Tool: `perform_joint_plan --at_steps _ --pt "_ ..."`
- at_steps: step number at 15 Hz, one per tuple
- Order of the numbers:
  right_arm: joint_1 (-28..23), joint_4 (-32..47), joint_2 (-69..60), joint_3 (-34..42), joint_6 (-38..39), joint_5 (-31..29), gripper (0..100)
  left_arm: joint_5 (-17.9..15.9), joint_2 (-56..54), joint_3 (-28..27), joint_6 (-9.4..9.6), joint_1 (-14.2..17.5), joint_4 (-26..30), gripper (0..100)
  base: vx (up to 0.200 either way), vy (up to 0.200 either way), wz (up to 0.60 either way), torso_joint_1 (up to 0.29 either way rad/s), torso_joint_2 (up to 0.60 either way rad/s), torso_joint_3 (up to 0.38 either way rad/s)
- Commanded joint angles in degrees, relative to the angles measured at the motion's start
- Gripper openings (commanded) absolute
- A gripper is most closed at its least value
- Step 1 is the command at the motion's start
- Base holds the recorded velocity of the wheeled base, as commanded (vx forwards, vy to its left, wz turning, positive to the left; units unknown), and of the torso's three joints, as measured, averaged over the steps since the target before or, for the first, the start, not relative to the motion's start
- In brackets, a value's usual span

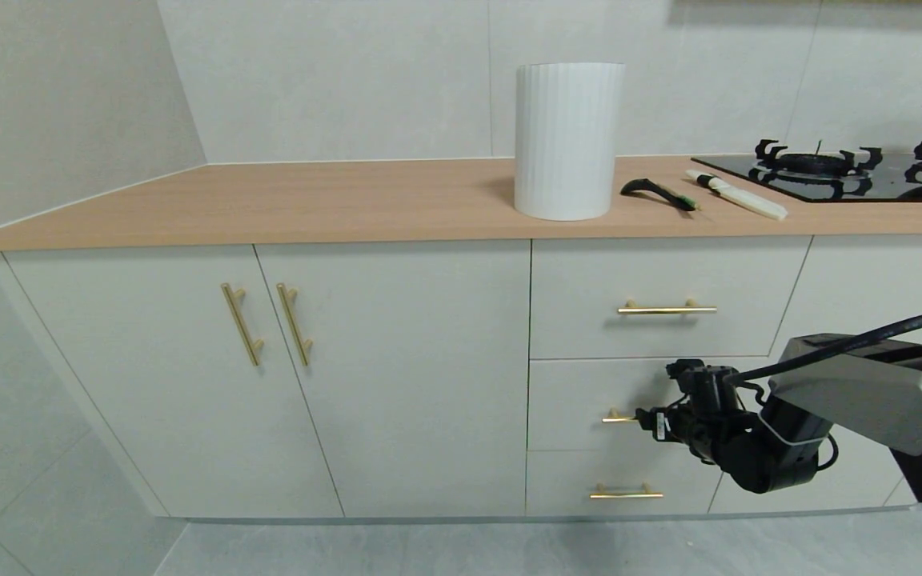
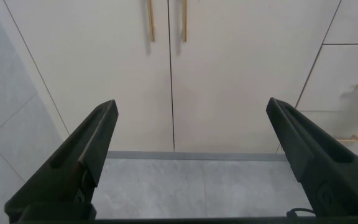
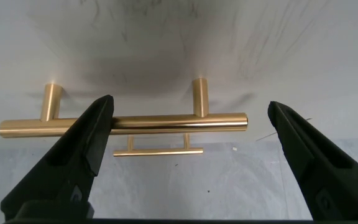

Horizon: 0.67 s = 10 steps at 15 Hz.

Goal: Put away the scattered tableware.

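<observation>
You look to be opening the drawer: right end effector (image 3: 188, 107) released, facing the middle handle (image 3: 166, 122); next advance, clench, pull.

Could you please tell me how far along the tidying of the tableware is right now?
Done: nothing; the black-handled utensil and white knife lie on the countertop beside the white ribbed container. In hand: the right claw, open, faces the brass handle of the shut middle drawer without gripping it. Remaining: both items to be stowed.
</observation>
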Motion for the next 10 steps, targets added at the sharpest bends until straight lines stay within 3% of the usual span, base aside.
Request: perform_joint_plan --at_steps 1,10 --pt "0.03 0.26 -0.07 0.2 -0.05 -0.01 100 0.04 0.07 0.0 -0.02 0.01 -0.01 100 0.0 0.0 0.0 0.0 0.0 0.0" --pt "0.03 1.76 -1.82 2.3 -0.05 0.08 100 0.04 0.07 0.0 -0.02 0.01 -0.01 100 0.0 0.0 0.0 0.0 0.0 0.0"
